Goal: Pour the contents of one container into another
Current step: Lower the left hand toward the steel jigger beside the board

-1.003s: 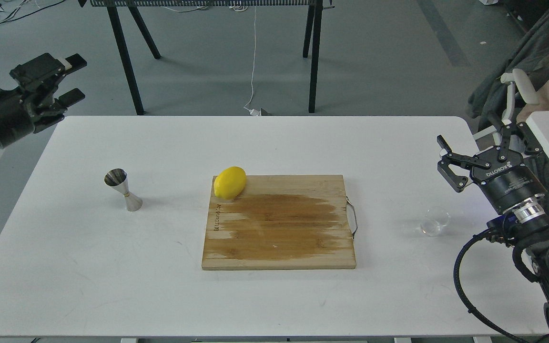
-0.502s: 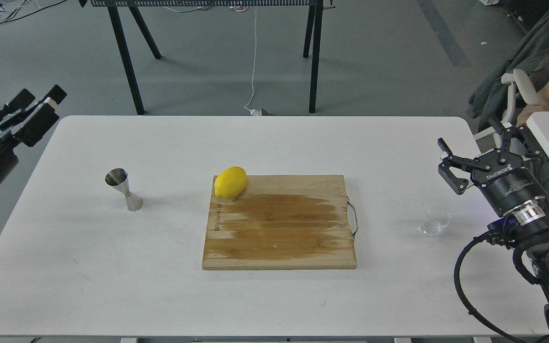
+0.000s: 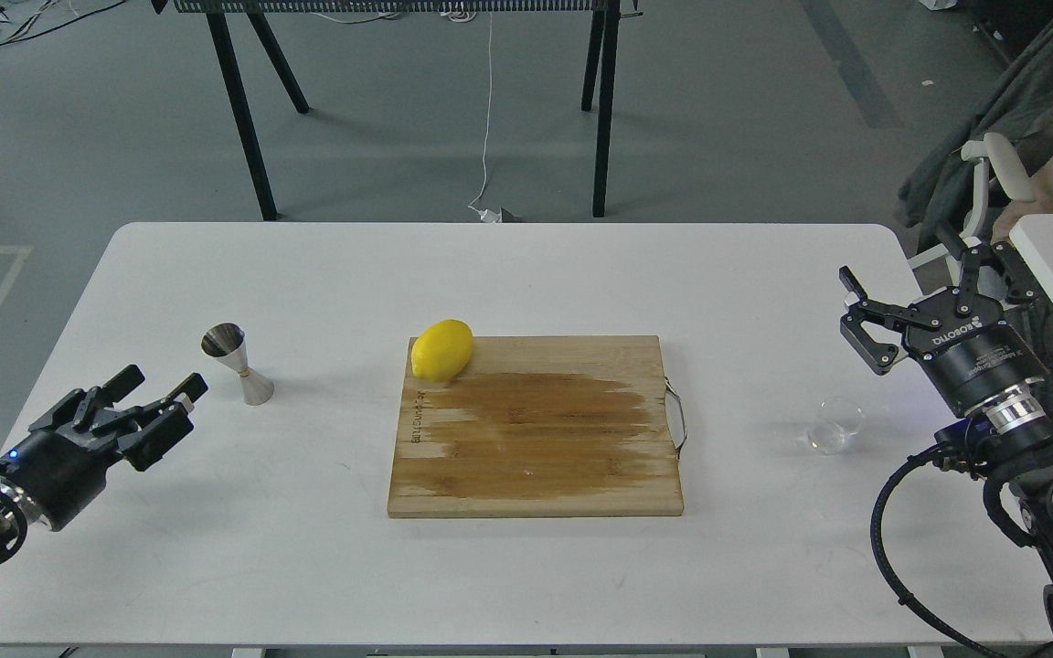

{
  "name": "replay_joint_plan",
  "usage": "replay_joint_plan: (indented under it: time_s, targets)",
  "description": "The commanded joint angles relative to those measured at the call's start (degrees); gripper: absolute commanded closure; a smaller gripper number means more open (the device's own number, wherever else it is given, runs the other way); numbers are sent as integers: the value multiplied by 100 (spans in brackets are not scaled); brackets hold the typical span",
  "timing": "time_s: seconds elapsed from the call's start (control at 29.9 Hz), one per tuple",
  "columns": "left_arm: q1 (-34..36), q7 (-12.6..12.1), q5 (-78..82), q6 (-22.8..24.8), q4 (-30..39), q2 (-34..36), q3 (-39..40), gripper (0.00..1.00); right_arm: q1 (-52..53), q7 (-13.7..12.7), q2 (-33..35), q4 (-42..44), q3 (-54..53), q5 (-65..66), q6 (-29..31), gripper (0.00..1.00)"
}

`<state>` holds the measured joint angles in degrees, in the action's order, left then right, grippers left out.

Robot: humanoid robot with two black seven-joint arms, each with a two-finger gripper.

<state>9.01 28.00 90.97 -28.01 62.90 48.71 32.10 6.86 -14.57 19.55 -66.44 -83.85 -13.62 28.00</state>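
Jigger (image 3: 237, 363) is sitting upright on the left side of the white counter (image 3: 526, 567), and the big change is my left gripper (image 3: 165, 402): a second ago it was up high past the far-left corner, now it's dropped low and near, just left of the jigger, jaws apart and empty. Looks to me like it's lining up to steady or grab the jigger.

Right gripper (image 3: 933, 283) has barely budged, jaws spread wide, hanging just beyond the glass cup (image 3: 834, 425), which sits on the right side of the counter, not touched yet. So nothing's picked up and no pouring has started.

Lemon (image 3: 441, 349) is on the far-left corner of the cutting board (image 3: 536, 429) in the middle.

Readable stuff: "ROBOTIQ" on the right gripper's body. There's burnt-in lettering along the board's left edge, too small for me to make out.
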Motion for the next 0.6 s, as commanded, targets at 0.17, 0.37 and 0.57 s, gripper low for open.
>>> replay_joint_plan:
  time_s: [0.17, 0.37, 0.57]
  targets:
    - [13, 0, 105, 1, -717, -591, -37, 1, 17, -2, 5, -1, 0, 0, 0, 1]
    - [83, 0, 96, 1, -1060, -925, -11, 1, 0, -2, 5, 8, 0, 0, 0, 1]
    - [320, 0, 96, 1, -1420, -1197, -63, 1, 0, -2, -4, -1, 0, 0, 0, 1]
